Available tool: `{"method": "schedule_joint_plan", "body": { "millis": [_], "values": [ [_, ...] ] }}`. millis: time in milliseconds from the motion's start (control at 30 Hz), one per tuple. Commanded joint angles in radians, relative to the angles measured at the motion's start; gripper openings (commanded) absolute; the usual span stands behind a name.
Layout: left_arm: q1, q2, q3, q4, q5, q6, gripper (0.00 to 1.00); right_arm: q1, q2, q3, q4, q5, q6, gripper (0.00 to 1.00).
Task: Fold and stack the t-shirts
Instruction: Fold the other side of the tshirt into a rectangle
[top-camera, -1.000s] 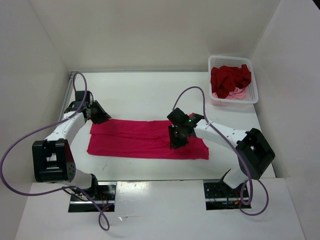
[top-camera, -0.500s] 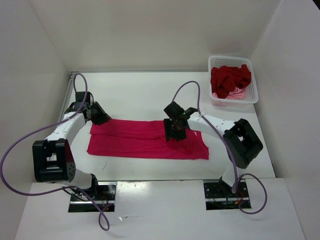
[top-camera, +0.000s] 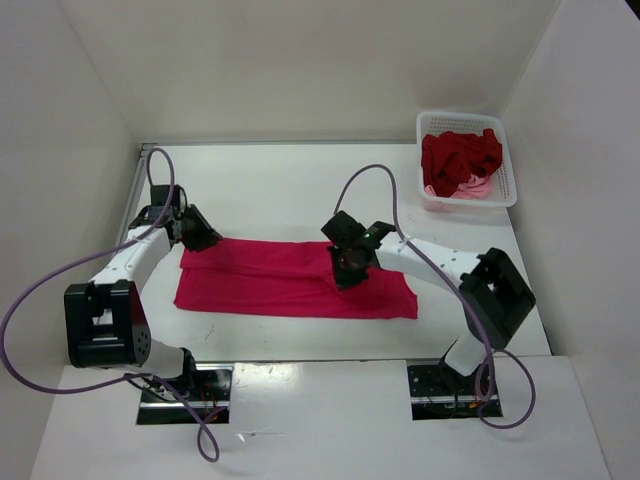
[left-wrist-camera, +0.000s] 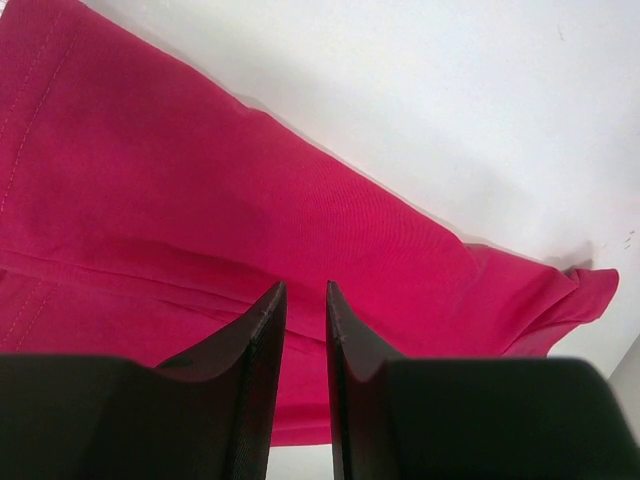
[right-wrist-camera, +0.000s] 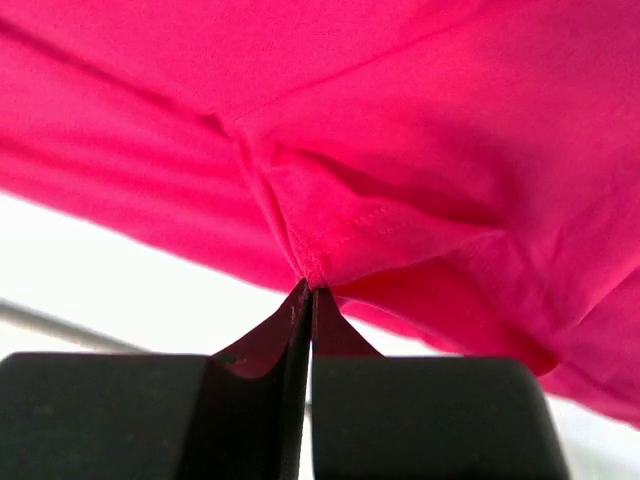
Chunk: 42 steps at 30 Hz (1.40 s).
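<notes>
The right gripper is pinching the bright magenta-red t-shirt: its two fingers are pressing together on a stitched hem, and the cloth is bunching into small creases right at the tips. From that pinch the shirt is spreading out to both sides of the gripper and away ahead of it, lying as a long flat band on the white table. The left gripper is sitting over the far left corner of the same shirt with its fingers standing a narrow gap apart. The cloth showing between them is lying below the fingers, and the fabric is lying smooth just beyond the tips, running off to the gripper's right to a small folded point. The two grippers are well apart, with most of the shirt's upper edge stretching between them. Far beyond the right gripper and off to its right, the dark crimson t-shirt is lying heaped on the light pink t-shirt inside a white mesh basket.
</notes>
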Motion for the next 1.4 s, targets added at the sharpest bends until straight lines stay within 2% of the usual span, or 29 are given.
{"method": "schedule_joint_plan", "body": {
  "millis": [0, 67, 100, 133, 200, 267, 300, 367, 400, 467, 500, 567, 633, 767, 867, 1067, 1167, 1367],
  "values": [
    [0.0, -0.042, 0.004, 0.013, 0.017, -0.004, 0.29, 0.052, -0.077, -0.042, -0.067, -0.052, 0.03, 0.01],
    [0.0, -0.042, 0.014, 0.004, 0.017, -0.004, 0.29, 0.07, -0.088, -0.073, -0.043, -0.082, 0.085, 0.06],
    [0.0, -0.053, 0.014, 0.004, 0.026, -0.004, 0.3, 0.082, -0.088, -0.104, -0.002, -0.102, 0.105, 0.25],
    [0.0, -0.053, 0.014, -0.009, 0.026, -0.004, 0.3, 0.083, -0.088, -0.118, 0.019, -0.118, 0.125, 0.37],
    [0.0, -0.062, 0.014, -0.018, 0.026, -0.004, 0.3, 0.083, -0.097, -0.13, 0.046, -0.132, 0.15, 0.55],
    [0.0, -0.062, 0.014, -0.018, 0.026, -0.004, 0.3, 0.083, -0.111, -0.097, 0.046, -0.12, 0.141, 0.57],
    [0.0, -0.062, 0.014, -0.018, 0.017, -0.004, 0.3, 0.042, -0.135, -0.084, 0.033, -0.119, 0.126, 0.58],
    [0.0, -0.062, 0.014, -0.018, 0.017, -0.004, 0.3, -0.02, -0.164, -0.066, 0.033, -0.119, 0.086, 0.58],
    [0.0, -0.053, 0.014, -0.009, 0.026, -0.004, 0.33, -0.102, -0.192, -0.055, 0.033, -0.11, 0.072, 0.54],
    [-0.01, -0.025, 0.014, 0.0, 0.026, -0.004, 0.33, -0.195, -0.201, -0.055, 0.057, -0.119, 0.04, 0.35],
    [-0.01, -0.015, 0.027, 0.023, 0.026, -0.004, 0.33, -0.286, -0.201, -0.055, 0.109, -0.133, 0.017, 0.13],
    [-0.033, 0.033, 0.042, 0.033, 0.017, -0.004, 0.33, -0.371, -0.185, -0.076, 0.169, -0.155, 0.007, 0.05],
    [-0.043, 0.073, 0.063, 0.056, 0.017, -0.004, 0.34, -0.449, -0.146, -0.085, 0.252, -0.155, -0.003, 0.07],
    [-0.054, 0.204, 0.109, 0.077, 0.017, -0.004, 0.34, -0.528, -0.076, -0.084, 0.355, -0.152, -0.003, 0.42],
    [-0.054, 0.286, 0.132, 0.077, 0.028, 0.005, 0.34, -0.56, -0.031, -0.063, 0.355, -0.142, -0.003, 0.53],
    [-0.045, 0.346, 0.122, 0.12, 0.037, -0.013, 0.34, -0.599, -0.005, -0.098, 0.437, -0.119, 0.007, 0.55],
    [-0.036, 0.375, 0.113, 0.129, 0.037, -0.014, 0.34, -0.599, 0.029, -0.098, 0.448, -0.167, 0.007, 0.55],
    [-0.016, 0.394, 0.103, 0.148, 0.037, -0.023, 0.34, -0.599, 0.075, -0.089, 0.473, -0.244, 0.027, 0.41]
  ]
}}
